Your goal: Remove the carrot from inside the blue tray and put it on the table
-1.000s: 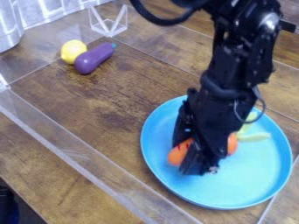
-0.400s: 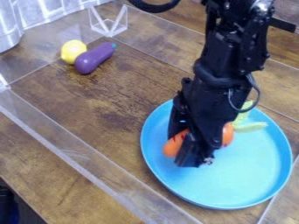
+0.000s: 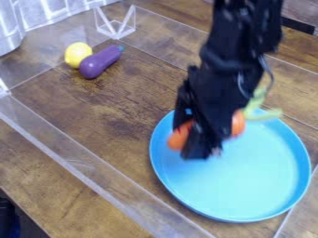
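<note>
The table (image 3: 87, 112) looks like dark brown wood with visible grain and a dull sheen. Its edge wall (image 3: 74, 153) is clear glossy plastic. The blue tray (image 3: 248, 181) appears smooth, matt plastic. The gripper (image 3: 205, 139) looks matt black.

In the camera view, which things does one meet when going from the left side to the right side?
Yellow ball → purple eggplant → carrot, held in the gripper over the blue tray.
</note>
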`<state>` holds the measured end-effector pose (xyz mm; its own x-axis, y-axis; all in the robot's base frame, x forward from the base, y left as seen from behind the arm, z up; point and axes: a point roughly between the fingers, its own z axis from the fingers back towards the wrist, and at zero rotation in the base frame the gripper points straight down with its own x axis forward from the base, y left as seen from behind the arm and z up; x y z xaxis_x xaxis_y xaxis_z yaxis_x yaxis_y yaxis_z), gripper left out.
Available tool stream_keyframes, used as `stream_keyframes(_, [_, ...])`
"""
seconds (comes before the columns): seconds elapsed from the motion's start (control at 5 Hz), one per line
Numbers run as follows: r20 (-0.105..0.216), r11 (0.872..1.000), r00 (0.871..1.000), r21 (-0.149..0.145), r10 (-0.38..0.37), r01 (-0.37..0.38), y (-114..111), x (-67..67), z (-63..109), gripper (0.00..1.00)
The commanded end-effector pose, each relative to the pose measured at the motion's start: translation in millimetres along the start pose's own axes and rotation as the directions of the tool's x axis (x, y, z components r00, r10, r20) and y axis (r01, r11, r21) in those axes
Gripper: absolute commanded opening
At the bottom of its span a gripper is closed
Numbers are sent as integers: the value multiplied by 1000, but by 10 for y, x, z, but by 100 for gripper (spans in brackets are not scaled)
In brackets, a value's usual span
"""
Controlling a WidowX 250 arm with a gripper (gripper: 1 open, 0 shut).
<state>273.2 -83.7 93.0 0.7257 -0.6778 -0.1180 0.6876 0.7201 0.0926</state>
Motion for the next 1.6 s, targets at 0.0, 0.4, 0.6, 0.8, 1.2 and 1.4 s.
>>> stream_keyframes(0.0, [54,993,993,57,100,-104,275,-304,340,0])
stream_keyframes(0.4, [32,980,982,54,188,-190,654,-899,184,0])
stream_keyframes(0.6, [22,982,984,49,179,-180,644,-853,5,0])
stream_keyframes(0.8, [14,984,985,44,173,-174,592,-790,-144,0])
stream_keyframes(1.2, [2,988,989,50,145,-145,495,-676,-405,0])
stream_keyframes(1.4, [-4,989,991,61,137,-136,454,-643,-400,0])
